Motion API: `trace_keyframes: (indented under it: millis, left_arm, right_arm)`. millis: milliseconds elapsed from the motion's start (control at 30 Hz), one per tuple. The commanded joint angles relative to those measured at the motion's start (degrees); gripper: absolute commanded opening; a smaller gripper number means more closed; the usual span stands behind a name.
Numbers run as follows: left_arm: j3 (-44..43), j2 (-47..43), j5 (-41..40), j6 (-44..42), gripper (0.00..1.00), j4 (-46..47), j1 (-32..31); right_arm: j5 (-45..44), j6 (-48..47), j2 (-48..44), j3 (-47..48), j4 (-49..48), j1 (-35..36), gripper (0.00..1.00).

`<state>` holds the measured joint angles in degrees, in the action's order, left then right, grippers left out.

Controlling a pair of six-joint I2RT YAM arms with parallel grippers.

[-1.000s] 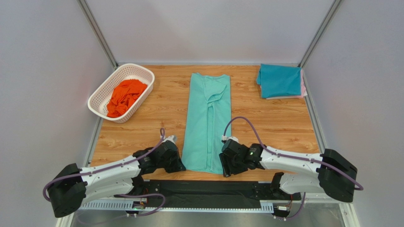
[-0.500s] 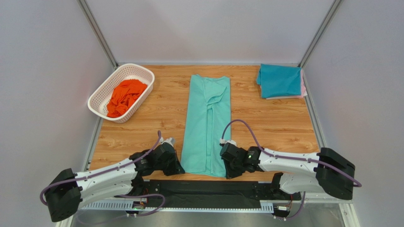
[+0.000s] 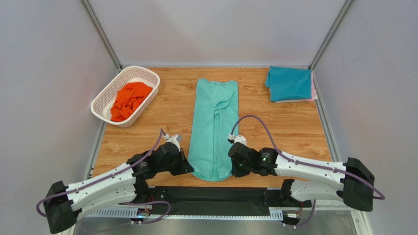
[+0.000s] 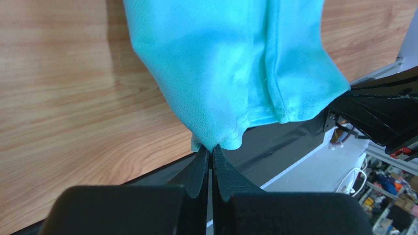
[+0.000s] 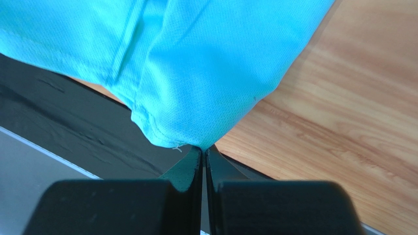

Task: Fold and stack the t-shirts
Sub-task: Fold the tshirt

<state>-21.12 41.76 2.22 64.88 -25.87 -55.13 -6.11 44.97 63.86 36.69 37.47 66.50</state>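
Note:
A mint-green t-shirt (image 3: 215, 122) lies as a long narrow strip down the middle of the wooden table (image 3: 289, 127), sleeves folded in. My left gripper (image 3: 190, 169) is shut on its near left hem corner (image 4: 212, 142), and my right gripper (image 3: 232, 170) is shut on the near right hem corner (image 5: 201, 142). Both corners are lifted off the table and the hem (image 4: 294, 110) sags between them. A folded teal t-shirt (image 3: 289, 83) lies on a pink one (image 3: 313, 88) at the far right. An orange t-shirt (image 3: 128, 99) sits crumpled in the basket.
The white perforated basket (image 3: 147, 74) stands at the far left of the table. A black strip (image 3: 211, 196) runs along the near edge between the arm bases. Grey walls close in on the left, the right and the back.
The right gripper has shut on the hem corner. Both grippers have lifted the near hem and carried it a little away from the near edge; both arms reach further forward.

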Motion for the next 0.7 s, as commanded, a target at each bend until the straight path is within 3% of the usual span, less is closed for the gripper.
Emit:
trace_keyframes:
  millis: [0,333,667]
  left_arm:
    - [-5.94,2.36,-4.85,-3.88,0.0,-0.41,0.55]
    - [-19.21,12.2,-5.39,-13.46,0.0,-0.68,7.93]
    - [-31.42,26.6,0.59,-21.81,0.0,0.9,16.81]
  right_arm:
    - [-5.22,-3.92,-1.1,5.05,0.58,-2.51,0.0]
    - [-8.74,-14.99,4.26,16.39,-1.96,-11.83,0.0]
    - [-2.42,-20.8,10.58,22.11,-5.04,-23.16,0.0]
